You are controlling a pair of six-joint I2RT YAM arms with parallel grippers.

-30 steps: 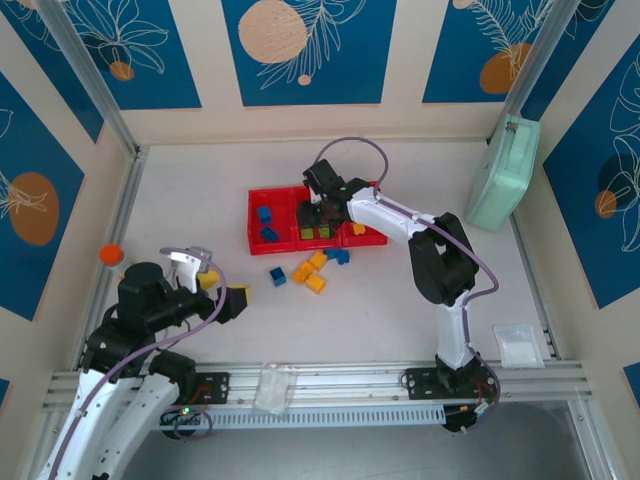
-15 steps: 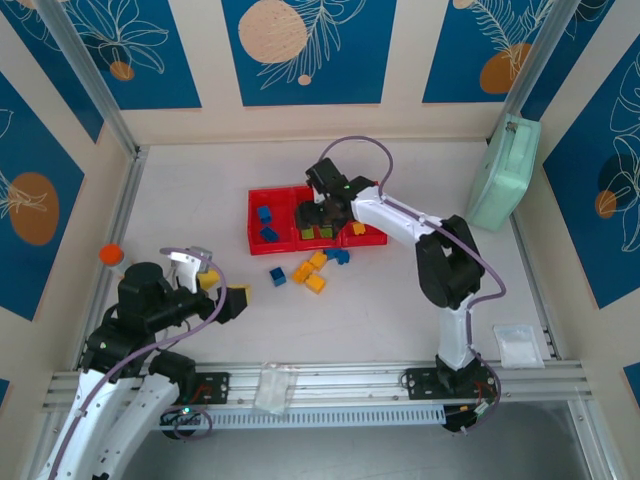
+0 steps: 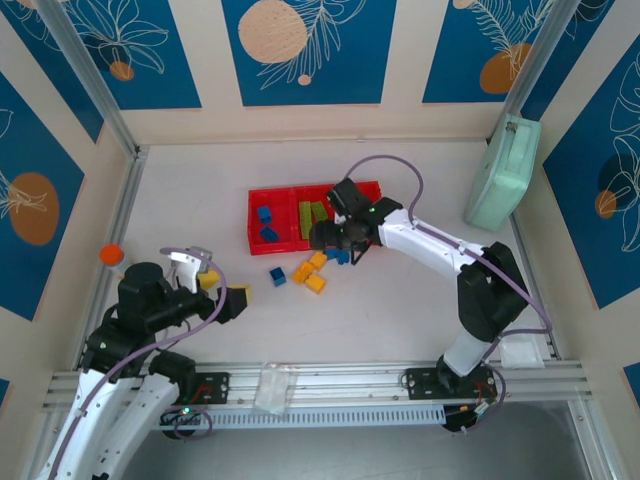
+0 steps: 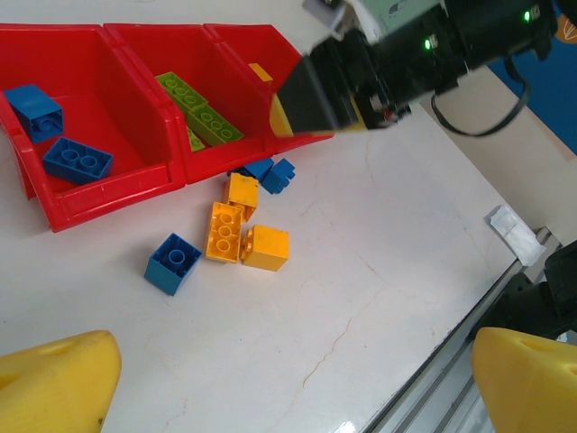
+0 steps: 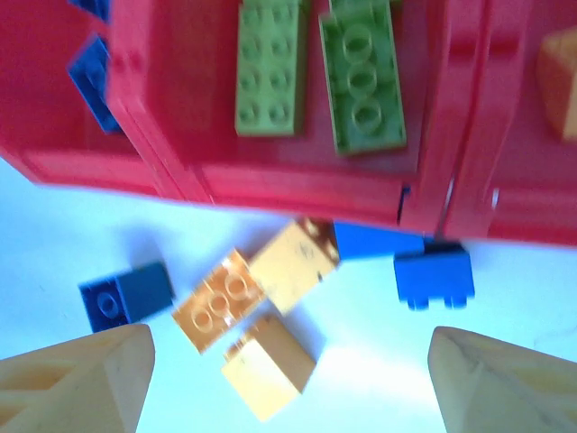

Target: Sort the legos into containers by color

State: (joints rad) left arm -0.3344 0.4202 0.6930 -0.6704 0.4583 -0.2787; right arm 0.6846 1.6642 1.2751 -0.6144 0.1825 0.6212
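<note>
Right arm (image 3: 430,240) outstretched, its fingers (image 5: 81,379) spread wide, empty, over loose legos (image 5: 212,311) before containers (image 5: 270,180)

Red containers (image 4: 108,200) hold some blue, green legos (image 4: 215,124); others loose just beside.

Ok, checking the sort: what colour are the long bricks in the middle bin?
Lime green; the long bricks show best in the right wrist view.

I see legos (image 3: 264,214) in each bin of the containers (image 3: 272,245); loose legos (image 3: 315,283) lie just before them, the case (image 3: 503,172) well to their right.
</note>
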